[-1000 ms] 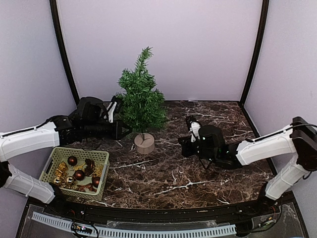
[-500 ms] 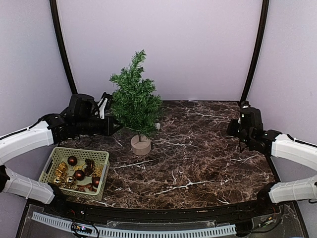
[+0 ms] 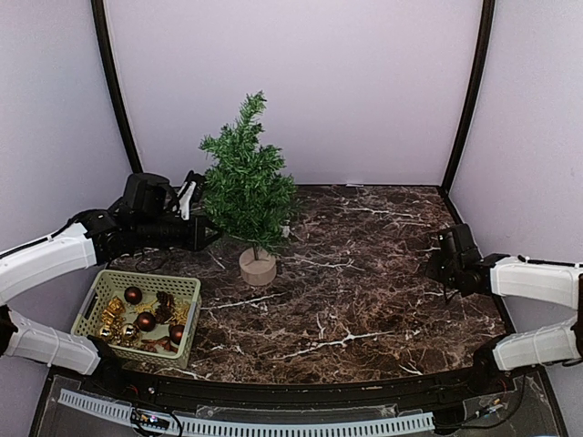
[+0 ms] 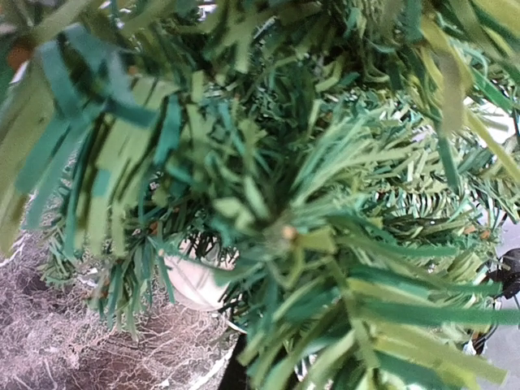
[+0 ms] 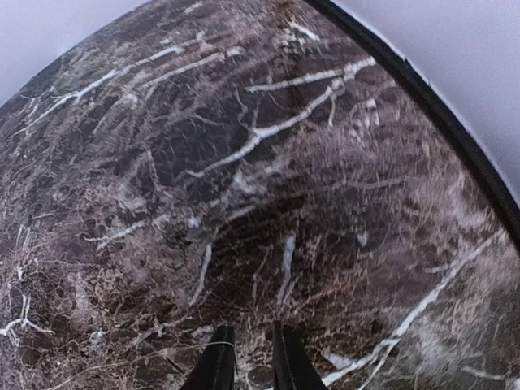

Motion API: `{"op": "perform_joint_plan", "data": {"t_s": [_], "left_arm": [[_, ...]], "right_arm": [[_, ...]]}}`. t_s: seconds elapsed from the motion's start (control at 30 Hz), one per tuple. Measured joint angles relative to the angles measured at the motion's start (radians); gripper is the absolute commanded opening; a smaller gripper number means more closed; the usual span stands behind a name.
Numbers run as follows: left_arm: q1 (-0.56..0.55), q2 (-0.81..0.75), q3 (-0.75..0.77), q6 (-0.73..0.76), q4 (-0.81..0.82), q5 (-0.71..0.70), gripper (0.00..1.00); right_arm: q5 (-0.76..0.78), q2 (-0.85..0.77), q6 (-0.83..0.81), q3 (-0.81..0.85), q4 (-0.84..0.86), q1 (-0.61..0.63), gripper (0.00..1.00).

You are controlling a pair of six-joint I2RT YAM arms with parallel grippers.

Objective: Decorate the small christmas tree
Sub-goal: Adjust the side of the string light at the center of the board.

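Note:
The small christmas tree stands left of centre on its round wooden base. My left gripper reaches into its lower left branches and is shut on a branch there. Needles fill the left wrist view and hide the fingers; the base shows behind them. My right gripper is low over the bare marble near the right edge. Its dark fingers stand almost together with nothing between them. A thin thread crosses the left finger.
A pale green basket at the front left holds gold and dark red ornaments. The marble table top ends at black corner posts and grey walls.
My right arm has drawn back from beside the tree to the right edge. My left gripper and the tree shifted a little left, and the tree now stands straighter.

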Motion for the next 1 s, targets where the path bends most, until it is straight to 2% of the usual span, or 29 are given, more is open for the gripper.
{"op": "perform_joint_plan", "data": {"t_s": [0.1, 0.17, 0.23, 0.4, 0.53, 0.63, 0.8, 1.0], "left_arm": [[0.001, 0.000, -0.002, 0.008, 0.000, 0.020, 0.00], [0.002, 0.000, -0.003, 0.013, 0.001, 0.032, 0.00], [0.002, 0.000, -0.005, 0.018, 0.004, 0.046, 0.00], [0.005, 0.000, -0.007, 0.024, 0.013, 0.073, 0.00], [0.005, 0.000, -0.007, 0.025, 0.016, 0.091, 0.00], [0.005, 0.000, -0.007, 0.024, 0.018, 0.099, 0.00], [0.005, 0.000, -0.007, 0.024, 0.023, 0.110, 0.00], [0.005, 0.000, -0.011, 0.020, 0.029, 0.118, 0.00]], "right_arm": [[-0.074, -0.002, 0.014, -0.037, 0.011, 0.000, 0.76], [-0.140, -0.043, 0.008, -0.064, 0.014, 0.000, 0.85], [-0.223, -0.125, -0.016, -0.092, 0.019, 0.002, 0.90], [-0.563, -0.353, -0.088, -0.138, 0.119, 0.005, 0.91], [-0.770, -0.379, -0.098, -0.143, 0.226, 0.027, 0.91], [-0.846, -0.329, -0.104, -0.141, 0.286, 0.061, 0.91], [-0.876, -0.169, -0.132, -0.104, 0.359, 0.170, 0.90], [-0.858, 0.093, -0.146, -0.022, 0.598, 0.360, 0.88]]}}
